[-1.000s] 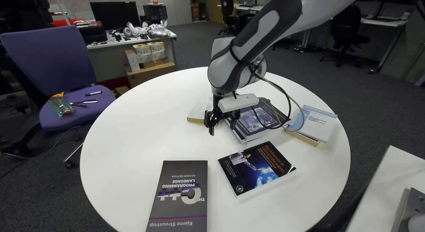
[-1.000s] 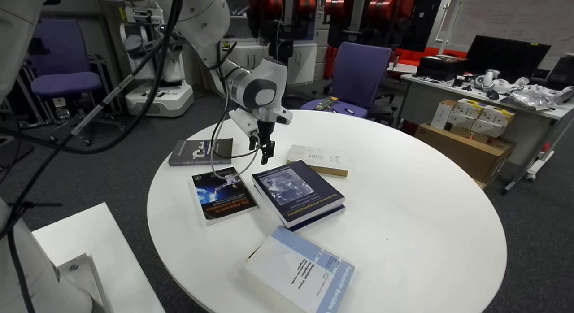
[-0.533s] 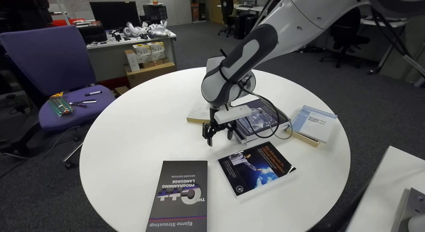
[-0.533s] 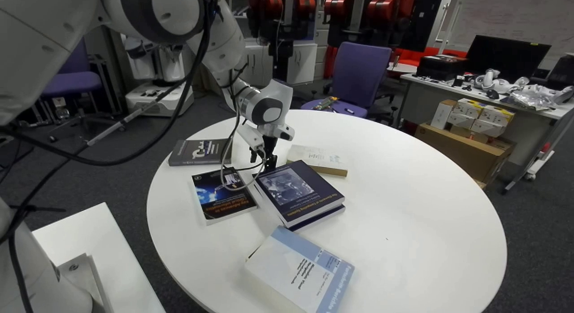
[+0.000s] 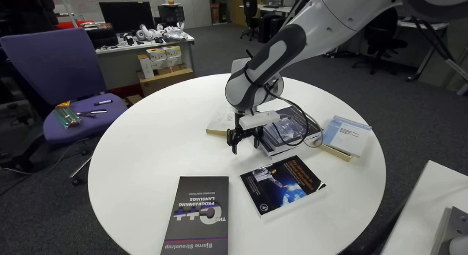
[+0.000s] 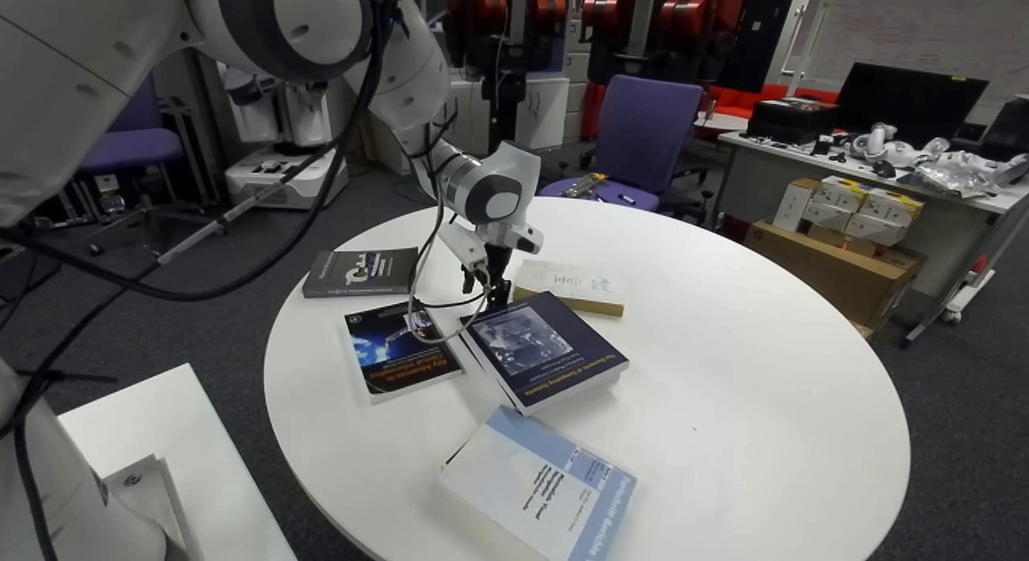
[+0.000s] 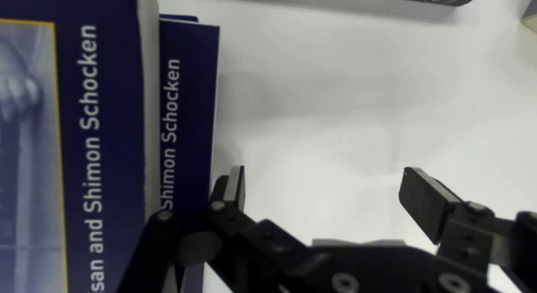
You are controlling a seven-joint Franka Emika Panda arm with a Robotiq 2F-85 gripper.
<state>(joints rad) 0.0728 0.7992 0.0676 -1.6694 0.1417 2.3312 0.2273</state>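
gripper point(image 7: 323, 171) is released: fingers spread wide and pointing down, white tabletop showing in the gap. it's at the end of a two-book stack, the end with the author names. upper book point(image 6: 547, 348) is "the elements of computing systems", dark blue, face up. lower book point(image 7: 188, 79) also reads "shimon schocken" and sticks out from under it toward the gripper. one finger point(image 7: 235, 186) is just beside the lower book's edge; can't tell if they touch. stack lies flat on the round table point(image 6: 764, 384), in from the rim.

also on the table: clinical informatics book point(image 5: 283, 185), near the stack but apart, between it and the table's near edge in an exterior view. c++ book point(image 5: 199, 225) next to that, further out toward the rim, bottom end cut off by the frame in that view. cream book point(image 5: 219, 120) behind the gripper there, tan page edge showing. blue-and-white book point(image 6: 539, 489) near the table edge, close to the stack's title end.

off the table: purple chair point(image 5: 51, 65) with a marker point(image 5: 103, 102) on its seat, white side table point(image 5: 424, 200) past the rim.
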